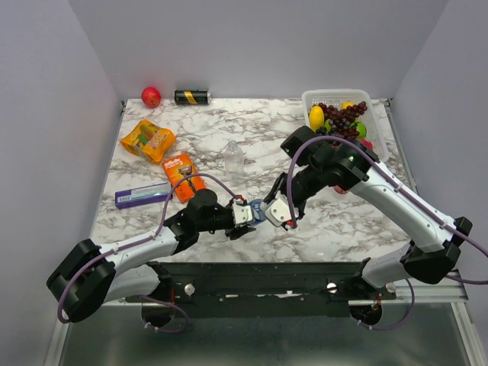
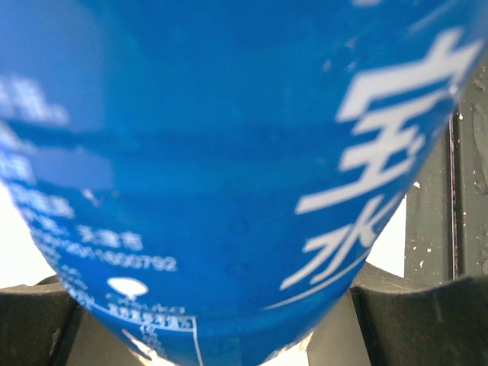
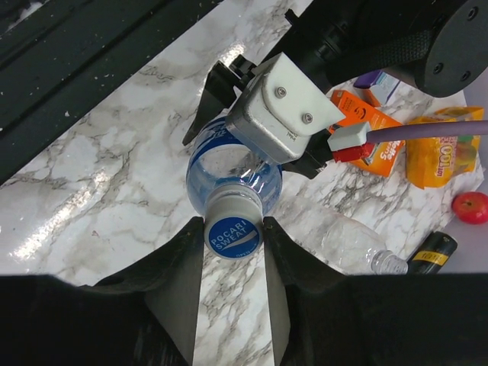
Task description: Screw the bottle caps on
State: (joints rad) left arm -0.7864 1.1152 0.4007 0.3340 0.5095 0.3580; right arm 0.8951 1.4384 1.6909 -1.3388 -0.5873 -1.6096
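The marble table [image 1: 320, 229] shows a job that, judging from how things lie, is no further than its first bottle. The two arms meet over the near middle of the table, and between them the blue-labelled bottle [image 3: 229, 171] is held tipped over, its mouth toward the right arm. The left gripper [image 1: 250, 213] is clamped around the bottle's body, and the left wrist view is filled with blue label wedged between the dark fingers. The right gripper [image 1: 273, 213] meets the bottle end-on, its two fingers closed against either side of the blue cap [image 3: 232, 235], which sits on the neck of this bottle. Whether the cap is threaded home or only started cannot be told, since the thread is hidden under it; with the grip squarely on the cap, turning it looks like the step in hand. Farther back, a plain bottle [image 1: 233, 158] stands by itself, well apart from both grippers. Its neck shows no coloured cap, so it appears to be waiting its turn. The third bottle is not clearly in view: a patch of red shows beneath the right arm, but what it belongs to cannot be made out. No other blue cap and no red cap can be found in any view, so two bottles probably remain to be capped.
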